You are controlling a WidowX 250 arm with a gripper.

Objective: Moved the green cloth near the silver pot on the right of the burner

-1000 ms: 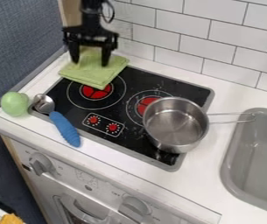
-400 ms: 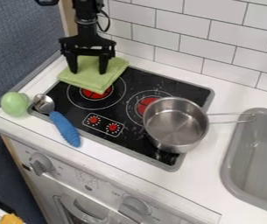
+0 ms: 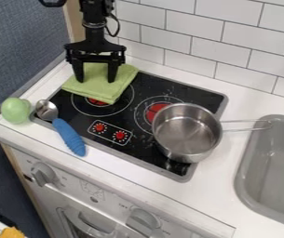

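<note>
You have the white worktop (image 3: 213, 202) running from the left of the frame to the lower right. The black hob (image 3: 131, 135) is set into it across the middle. At the right edge of the frame is the grey sink (image 3: 280, 162), cut off by the border; you see its basin wall and part of its bottom. The pot (image 3: 187, 133) stands upright on the right part of the hob, partly over the right burner (image 3: 156, 110). You look down into its open top onto a metal bottom, and its handle reaches right, over the sink's rim. At the upper left, your pincer (image 3: 95, 80) points down at the cloth (image 3: 106, 88), its fingers spread wide, their tips at the cloth's top side. The cloth lies folded across the hob's upper left corner, covering part of the left burner (image 3: 99, 101), and is apart from the pot. The spoon (image 3: 68, 136) crosses the hob's left edge, bowl up and left, blue handle down and right. Just left of it sits a rounded green thing (image 3: 15, 110).
</note>
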